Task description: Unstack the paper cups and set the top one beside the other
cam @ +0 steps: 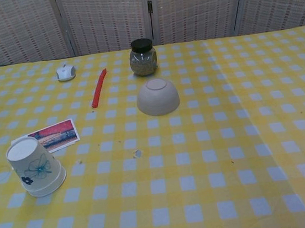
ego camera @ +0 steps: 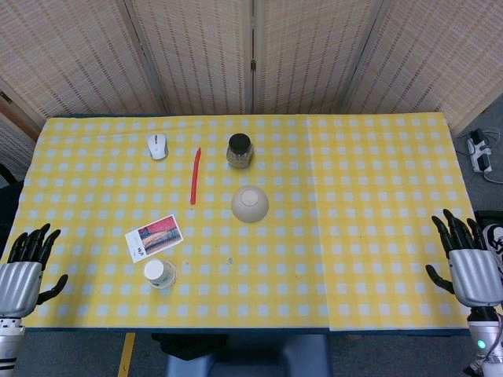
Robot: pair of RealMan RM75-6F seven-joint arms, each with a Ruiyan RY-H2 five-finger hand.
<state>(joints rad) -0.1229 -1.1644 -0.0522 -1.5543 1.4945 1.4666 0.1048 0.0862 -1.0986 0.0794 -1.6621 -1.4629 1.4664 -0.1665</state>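
Note:
The stacked paper cups (ego camera: pixel 159 273) (cam: pixel 35 166) stand upside down near the table's front left, white with a blue flower print; the stack looks like one cup from here. My left hand (ego camera: pixel 27 265) hovers at the table's left front corner, fingers spread, holding nothing, well left of the cups. My right hand (ego camera: pixel 468 259) hovers at the right front corner, fingers spread and empty. Neither hand shows in the chest view.
A photo card (ego camera: pixel 154 237) (cam: pixel 55 136) lies just behind the cups. An upturned beige bowl (ego camera: pixel 250 203) (cam: pixel 157 96), a red stick (ego camera: pixel 195 176) (cam: pixel 98 88), a dark-lidded jar (ego camera: pixel 240 150) (cam: pixel 142 57) and a white mouse (ego camera: pixel 158 145) (cam: pixel 65 73) sit on the yellow checked cloth (ego camera: pixel 369 236).

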